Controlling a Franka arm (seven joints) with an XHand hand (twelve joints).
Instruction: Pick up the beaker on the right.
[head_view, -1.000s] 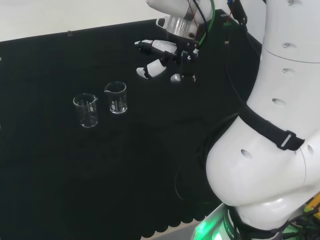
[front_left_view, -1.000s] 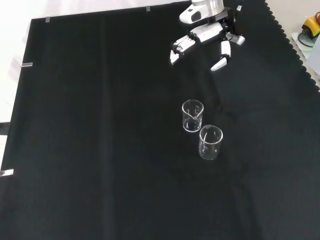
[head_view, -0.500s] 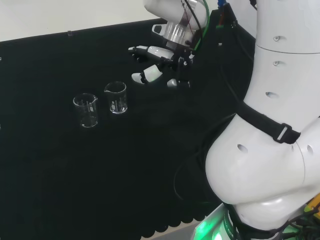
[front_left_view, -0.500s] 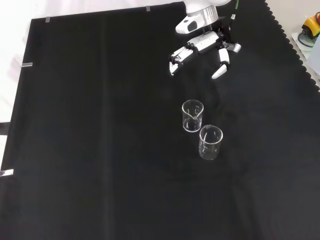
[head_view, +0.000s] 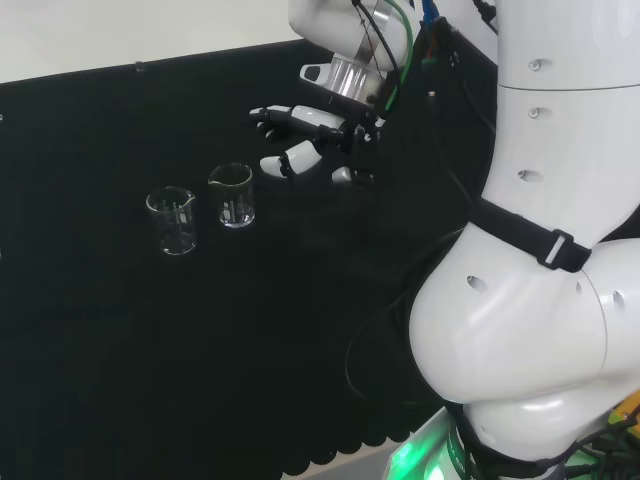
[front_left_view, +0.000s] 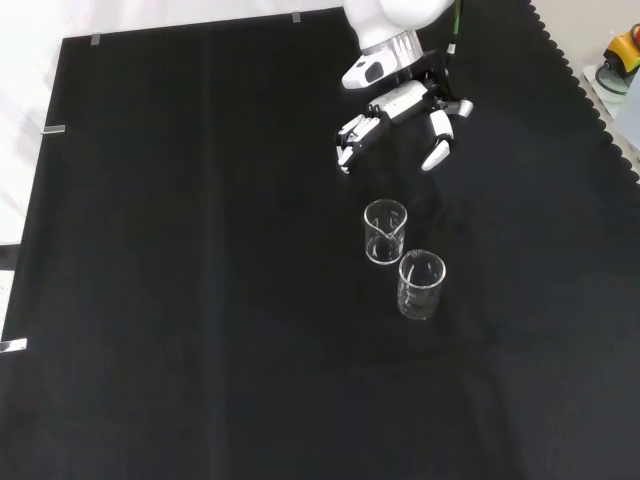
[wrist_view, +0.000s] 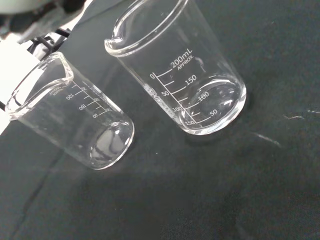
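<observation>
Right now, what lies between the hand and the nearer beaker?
Only bare black cloth: in the front view, nothing sits between the hand and the nearer beaker.

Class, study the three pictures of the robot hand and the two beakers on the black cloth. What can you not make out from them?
- Head view: the bench's right part, hidden behind the arm's white links.
- Head and front views: the scale marks on each beaker, too small to read.
- Front view: the robot hand's palm side, turned down toward the cloth.
- Wrist view: pale blurred shapes at one corner, unidentifiable.
</observation>
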